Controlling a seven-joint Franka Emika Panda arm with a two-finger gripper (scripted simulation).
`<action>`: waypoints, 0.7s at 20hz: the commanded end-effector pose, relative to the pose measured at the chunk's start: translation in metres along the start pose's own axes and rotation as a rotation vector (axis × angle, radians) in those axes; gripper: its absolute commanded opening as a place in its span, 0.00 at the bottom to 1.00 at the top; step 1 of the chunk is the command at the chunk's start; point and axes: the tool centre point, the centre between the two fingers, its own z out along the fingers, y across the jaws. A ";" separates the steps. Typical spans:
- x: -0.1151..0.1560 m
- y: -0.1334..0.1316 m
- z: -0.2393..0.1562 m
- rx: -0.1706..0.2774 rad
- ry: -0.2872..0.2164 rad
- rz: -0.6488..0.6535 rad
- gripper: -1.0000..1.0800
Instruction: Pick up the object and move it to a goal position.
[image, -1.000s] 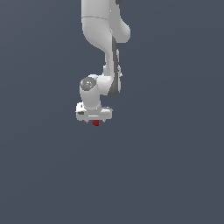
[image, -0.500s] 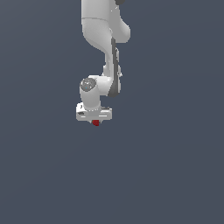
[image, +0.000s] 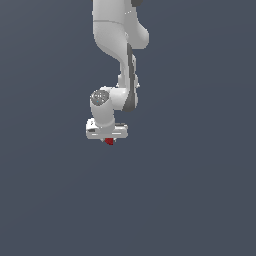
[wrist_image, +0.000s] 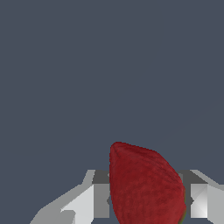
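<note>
a white gripper (image: 108, 138) is closed on a small dark-red object (image: 109, 141), which pokes out at six o'clock directly beneath it, long axis pointing away.

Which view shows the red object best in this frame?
The wrist view. There the red object fills much of the picture between the gripper jaws, showing its tapered shape and bumpy surface. The exterior view shows it only as a tiny red speck under the white gripper.
</note>
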 end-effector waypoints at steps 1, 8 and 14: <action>0.006 0.002 -0.001 0.000 0.001 0.000 0.00; 0.035 0.012 -0.006 0.000 0.001 0.000 0.00; 0.052 0.018 -0.008 0.000 0.001 0.000 0.00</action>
